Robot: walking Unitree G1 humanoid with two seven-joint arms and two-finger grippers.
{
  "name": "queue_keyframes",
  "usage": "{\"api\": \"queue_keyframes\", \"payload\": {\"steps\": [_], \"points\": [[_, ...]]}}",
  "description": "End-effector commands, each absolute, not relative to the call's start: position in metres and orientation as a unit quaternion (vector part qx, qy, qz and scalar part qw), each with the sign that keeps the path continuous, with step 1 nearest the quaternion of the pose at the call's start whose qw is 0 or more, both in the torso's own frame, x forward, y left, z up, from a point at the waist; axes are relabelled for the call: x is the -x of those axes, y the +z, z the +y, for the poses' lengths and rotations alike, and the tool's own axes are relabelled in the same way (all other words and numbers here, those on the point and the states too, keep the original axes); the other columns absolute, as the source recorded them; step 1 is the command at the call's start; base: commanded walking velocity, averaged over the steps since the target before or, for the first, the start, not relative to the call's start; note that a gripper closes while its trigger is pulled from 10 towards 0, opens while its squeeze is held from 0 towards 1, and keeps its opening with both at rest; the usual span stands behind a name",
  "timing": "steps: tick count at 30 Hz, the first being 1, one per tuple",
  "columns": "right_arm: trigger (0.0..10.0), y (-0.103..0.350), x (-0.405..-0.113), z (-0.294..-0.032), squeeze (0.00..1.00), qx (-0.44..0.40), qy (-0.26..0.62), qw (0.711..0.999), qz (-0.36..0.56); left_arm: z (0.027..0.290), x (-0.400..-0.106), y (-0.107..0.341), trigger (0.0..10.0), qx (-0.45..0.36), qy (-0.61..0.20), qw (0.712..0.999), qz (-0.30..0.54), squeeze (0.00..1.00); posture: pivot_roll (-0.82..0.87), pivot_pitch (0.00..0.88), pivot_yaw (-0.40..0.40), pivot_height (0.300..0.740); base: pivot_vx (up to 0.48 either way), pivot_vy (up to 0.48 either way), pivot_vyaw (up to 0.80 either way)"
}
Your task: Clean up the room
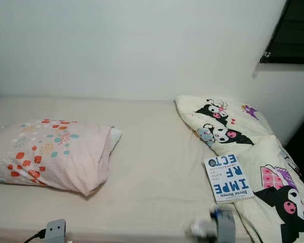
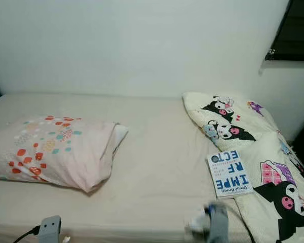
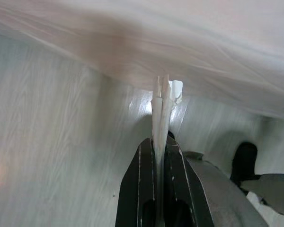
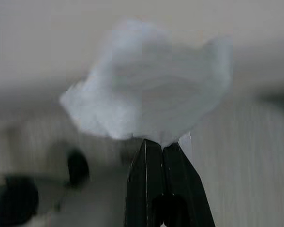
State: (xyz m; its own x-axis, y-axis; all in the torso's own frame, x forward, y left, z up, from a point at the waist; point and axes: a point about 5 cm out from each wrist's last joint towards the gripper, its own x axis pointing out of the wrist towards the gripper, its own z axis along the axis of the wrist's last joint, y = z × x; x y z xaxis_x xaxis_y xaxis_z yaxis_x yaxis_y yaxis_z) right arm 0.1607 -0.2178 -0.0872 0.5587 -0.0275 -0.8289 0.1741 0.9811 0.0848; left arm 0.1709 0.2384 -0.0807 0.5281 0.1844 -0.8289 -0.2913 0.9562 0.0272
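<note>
In the left wrist view my left gripper point(image 3: 158, 144) is shut on a thin folded piece of white paper point(image 3: 162, 109) that sticks up between the black fingers point(image 3: 139, 184), just below the bed's edge. In its own wrist view my right gripper point(image 4: 162, 144) is shut on a crumpled white tissue point(image 4: 146, 80). That tissue shows as a blurred white lump point(image 1: 200, 229) by my right arm point(image 1: 225, 225) at the bed's near edge. My left wrist point(image 1: 54, 230) sits low at the near left.
A bed point(image 1: 157, 167) with a cream sheet stands against a white wall. On it lie a pink patterned pillow point(image 1: 50, 152) at the left, a cartoon-print blanket point(image 1: 253, 152) at the right, and a white and blue book point(image 1: 227, 178) partly on the blanket's edge. A dark window point(image 1: 294, 30) is at the upper right.
</note>
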Motion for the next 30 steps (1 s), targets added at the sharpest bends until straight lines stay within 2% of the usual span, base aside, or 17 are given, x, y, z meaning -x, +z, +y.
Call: {"api": "queue_keyframes", "payload": {"steps": [1,2,7,24,27,30], "points": [[10.0,-0.086,-0.164,-0.218,0.00,-0.089,-0.066,0.880,0.461,0.235,-0.170,-0.082,10.0,0.053,0.130,0.870,0.473,0.00,0.01,0.000,-0.034,0.740,0.000,0.000,0.00],[10.0,-0.098,-0.135,-0.216,0.00,-0.050,-0.054,0.854,0.515,0.231,-0.171,-0.083,10.0,0.041,0.120,0.870,0.476,0.00,0.00,0.000,-0.030,0.740,0.000,0.000,0.73],[10.0,-0.105,-0.117,-0.213,0.00,-0.014,-0.035,0.835,0.548,0.225,-0.173,-0.083,10.0,0.021,0.102,0.870,0.482,0.00,0.01,0.000,-0.036,0.740,0.000,0.000,0.73],[10.0,-0.104,-0.130,-0.201,0.00,0.017,-0.001,0.838,0.546,0.220,-0.169,-0.087,10.0,-0.012,0.069,0.860,0.506,0.00,0.01,0.000,-0.032,0.740,0.000,0.000,0.73],[10.0,-0.106,-0.128,-0.193,0.00,0.022,0.005,0.835,0.549,0.219,-0.170,-0.086,10.0,-0.004,0.066,0.861,0.505,0.00,0.01,0.000,-0.032,0.740,-0.480,0.000,0.73],[10.0,-0.108,-0.124,-0.185,0.00,0.026,0.013,0.833,0.553,0.219,-0.174,-0.084,10.0,-0.014,0.060,0.862,0.502,0.00,0.01,0.000,-0.041,0.740,0.000,0.000,0.73]]}}
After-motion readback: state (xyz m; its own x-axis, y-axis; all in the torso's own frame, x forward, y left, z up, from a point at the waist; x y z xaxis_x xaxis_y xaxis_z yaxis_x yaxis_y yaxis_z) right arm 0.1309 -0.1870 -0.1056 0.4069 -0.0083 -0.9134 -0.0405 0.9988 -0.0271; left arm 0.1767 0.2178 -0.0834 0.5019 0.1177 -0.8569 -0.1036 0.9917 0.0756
